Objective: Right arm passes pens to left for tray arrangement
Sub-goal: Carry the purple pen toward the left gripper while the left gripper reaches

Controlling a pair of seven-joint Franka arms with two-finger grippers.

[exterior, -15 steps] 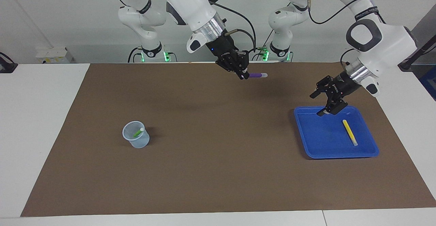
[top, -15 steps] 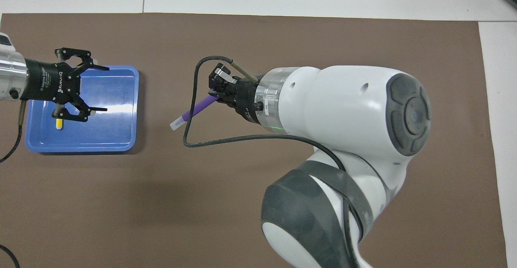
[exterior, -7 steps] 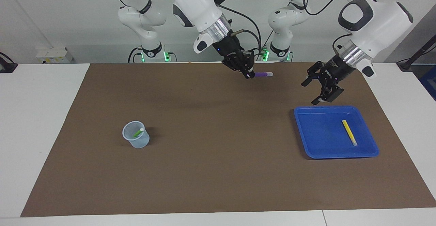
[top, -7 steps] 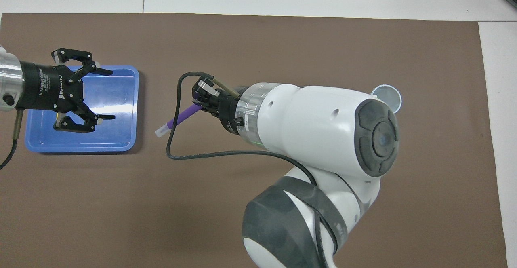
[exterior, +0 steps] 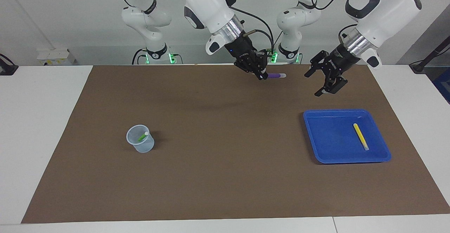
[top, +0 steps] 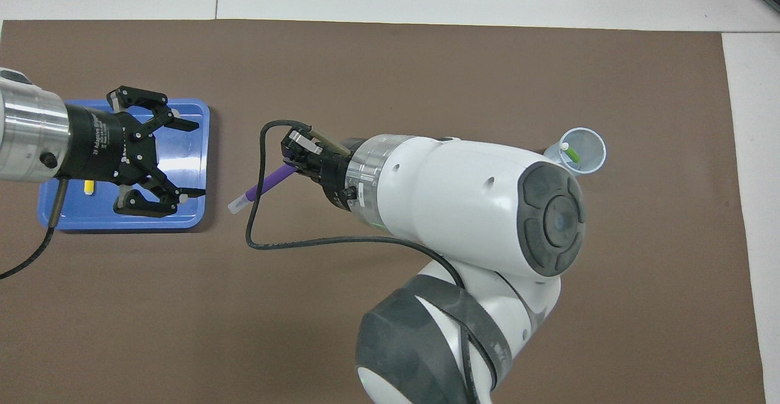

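Progress stands at roughly one pen in three. One slim yellow marker pen point(exterior: 361, 136) already lies flat in the shallow bright-blue plastic tray point(exterior: 325, 145), which sits toward the left arm's end of the brown-covered worktop point(exterior: 225, 176). A slim green marker pen point(exterior: 142, 136) stands untouched in the small translucent pale-blue cup point(exterior: 140, 143) toward the right arm's end. The slim purple marker pen point(exterior: 275, 75) is in mid-handover: the right gripper point(exterior: 261, 75) has its jaws clamped on one end and holds the pen roughly level in the air, whitish tip pointing toward the left gripper point(exterior: 325, 82).

The left gripper hangs raised just off the tray's edge nearer the robots, jaws spread wide and empty, with a clear gap to the pen's tip. So the transfer itself is not yet made — it appears that the purple pen must be taken over and laid in the tray, and then the green one fetched, passed and placed.

Compared with a second ago, the left gripper has risen higher and has moved a little toward the middle of the worktop. The right gripper has carried the purple pen toward it, closing much of the gap. The yellow pen, the tray and the cup with the green pen have not moved.
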